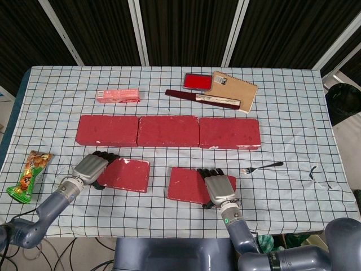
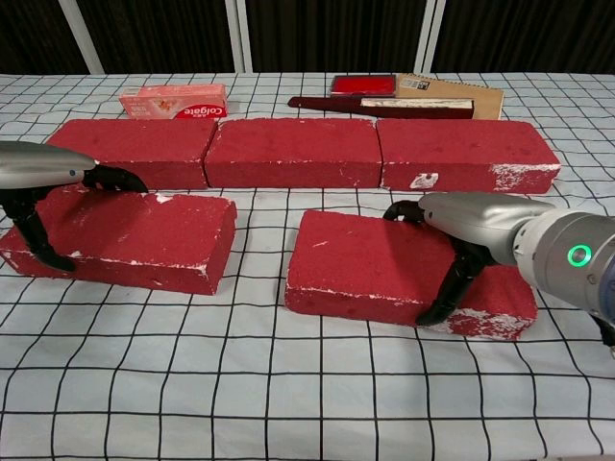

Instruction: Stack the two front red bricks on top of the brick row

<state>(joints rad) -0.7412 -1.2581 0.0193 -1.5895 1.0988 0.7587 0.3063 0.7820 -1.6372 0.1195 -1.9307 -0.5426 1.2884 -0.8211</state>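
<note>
Three red bricks form the row [image 1: 168,131] [image 2: 293,151] across the middle of the table. Two more red bricks lie in front of it. My left hand [image 1: 90,167] [image 2: 38,173] grips the left end of the front left brick [image 1: 127,175] [image 2: 135,235], fingers over its far edge and thumb on its near face. My right hand [image 1: 220,189] [image 2: 480,226] grips the right part of the front right brick [image 1: 186,184] [image 2: 370,269] the same way. Both front bricks rest on the checked cloth.
A toothpaste box [image 1: 117,95] [image 2: 174,100] lies behind the row at left. A red case [image 1: 197,81], a dark flat bar [image 1: 202,97] and a notebook [image 1: 237,88] lie behind it at right. A fork [image 1: 260,166] is right of the front bricks, a snack packet [image 1: 29,175] at far left.
</note>
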